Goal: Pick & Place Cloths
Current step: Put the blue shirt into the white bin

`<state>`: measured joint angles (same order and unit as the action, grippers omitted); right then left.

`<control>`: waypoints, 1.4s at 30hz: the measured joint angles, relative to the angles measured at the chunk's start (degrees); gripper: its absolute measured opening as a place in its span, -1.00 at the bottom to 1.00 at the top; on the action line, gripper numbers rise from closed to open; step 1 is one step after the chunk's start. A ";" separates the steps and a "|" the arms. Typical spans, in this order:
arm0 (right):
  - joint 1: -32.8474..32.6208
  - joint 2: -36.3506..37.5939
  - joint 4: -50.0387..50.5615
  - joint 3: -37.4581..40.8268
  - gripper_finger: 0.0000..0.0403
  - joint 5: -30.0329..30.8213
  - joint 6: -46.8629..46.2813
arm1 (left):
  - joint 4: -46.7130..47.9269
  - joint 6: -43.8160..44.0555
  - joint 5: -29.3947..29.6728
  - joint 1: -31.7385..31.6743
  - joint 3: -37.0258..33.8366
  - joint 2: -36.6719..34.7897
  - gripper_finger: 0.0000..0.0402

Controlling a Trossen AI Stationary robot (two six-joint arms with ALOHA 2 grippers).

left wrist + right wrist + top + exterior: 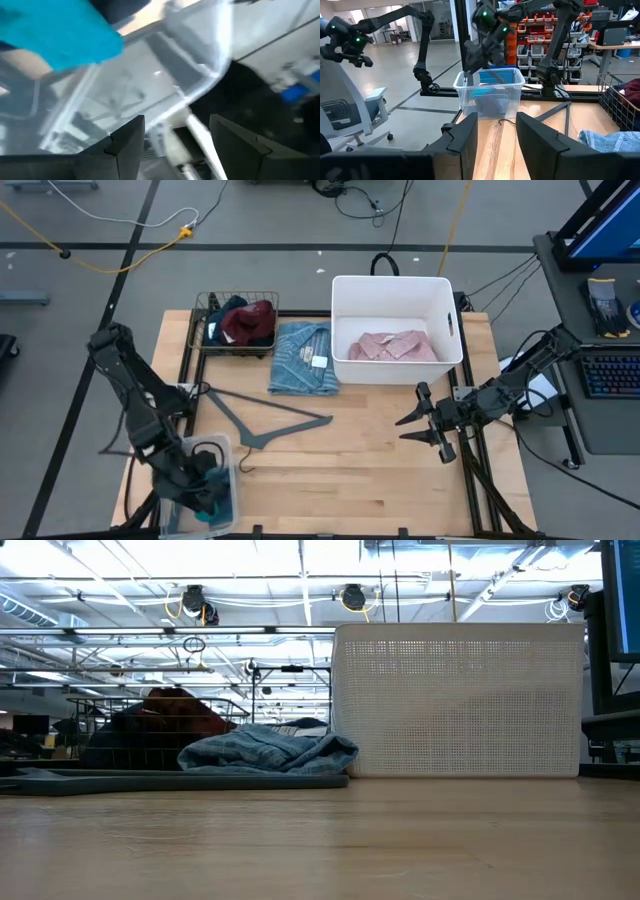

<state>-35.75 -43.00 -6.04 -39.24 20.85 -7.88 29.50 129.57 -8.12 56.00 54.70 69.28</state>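
My left gripper (205,478) hangs open over the clear plastic bin (222,450) at the table's near left corner. A small teal cloth (55,35) lies in that bin, apart from the fingers. My right gripper (496,132) waits open above the table's right side (425,420), pointing left. The pink shirt (392,346) lies inside the white basket (345,290). The light blue striped shirt (303,358) lies flat on the table beside it. Maroon (248,320) and dark navy pieces sit in the wire basket (205,305).
A grey clothes hanger (265,420) lies on the table between the clear bin and the striped shirt. The tall white basket (460,700) stands at the far right; the wire basket stands at the far left. Bare wood (340,470) spans the near middle.
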 joint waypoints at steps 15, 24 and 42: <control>0.00 0.00 0.73 0.02 -0.38 -0.19 2.75 | -19.30 -43.39 39.54 -10.76 0.00 -6.74 -0.17; 0.00 -0.02 0.74 0.02 -0.38 -3.12 3.02 | -41.51 -91.29 42.30 -22.40 0.06 -4.32 -0.20; -1.55 -0.02 0.70 0.02 -0.38 -4.50 1.81 | -22.82 -111.84 34.02 -39.01 0.04 7.04 -0.20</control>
<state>-37.30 -43.03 -5.35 -39.22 16.35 -6.07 6.67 17.73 25.90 17.00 54.74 76.32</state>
